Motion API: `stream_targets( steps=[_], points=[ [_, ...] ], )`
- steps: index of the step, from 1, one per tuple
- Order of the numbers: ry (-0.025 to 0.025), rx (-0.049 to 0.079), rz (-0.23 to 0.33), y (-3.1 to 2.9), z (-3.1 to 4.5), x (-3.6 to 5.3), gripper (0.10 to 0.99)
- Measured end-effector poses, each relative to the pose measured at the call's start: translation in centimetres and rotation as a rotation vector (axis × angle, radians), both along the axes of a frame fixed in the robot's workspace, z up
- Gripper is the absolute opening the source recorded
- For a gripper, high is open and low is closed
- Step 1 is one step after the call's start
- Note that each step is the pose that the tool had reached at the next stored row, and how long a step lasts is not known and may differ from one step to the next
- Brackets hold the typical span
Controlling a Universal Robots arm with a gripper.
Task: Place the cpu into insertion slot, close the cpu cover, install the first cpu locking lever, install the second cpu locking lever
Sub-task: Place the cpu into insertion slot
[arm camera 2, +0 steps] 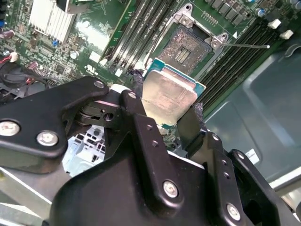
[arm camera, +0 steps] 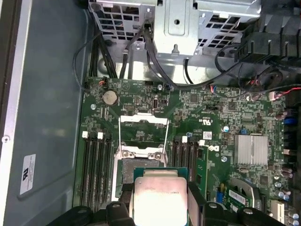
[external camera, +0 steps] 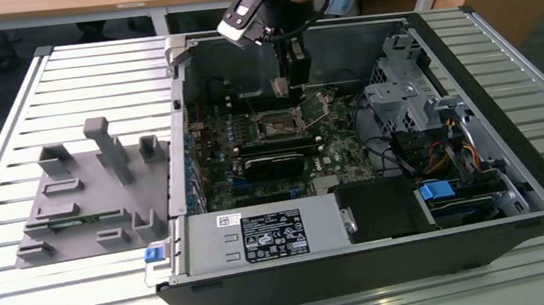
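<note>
You were at the first step: the cpu (arm camera 2: 170, 89) was not yet seated. The gripper (arm camera 2: 167, 106) was closed narrowly on the chip, one finger on each opposite edge, holding it metal face up above the motherboard, near the insertion slot (arm camera 2: 189, 46) and clear of it. The cpu cover (arm camera: 143, 121) stood open. Seating called, in all likelihood, for squaring the chip over the socket and lowering it level

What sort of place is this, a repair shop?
Likely a robotics lab bench: an opened computer case lies on a slatted metal table, a grey parts fixture beside it, and the gripper holds the cpu over the motherboard.
</note>
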State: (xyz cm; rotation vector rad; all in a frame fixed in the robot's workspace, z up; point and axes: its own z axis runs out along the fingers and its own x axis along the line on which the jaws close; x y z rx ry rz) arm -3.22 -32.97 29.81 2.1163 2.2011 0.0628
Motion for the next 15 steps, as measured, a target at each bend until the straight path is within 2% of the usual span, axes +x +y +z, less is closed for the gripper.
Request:
stream_targets(
  steps=[7, 15],
  points=[
    [-0.0002, 0.0, -0.012, 0.39, -0.85, -0.79, 0.537],
    [-0.0001, 0.0, -0.021, 0.63, -2.09, -0.95, 0.537]
  ],
)
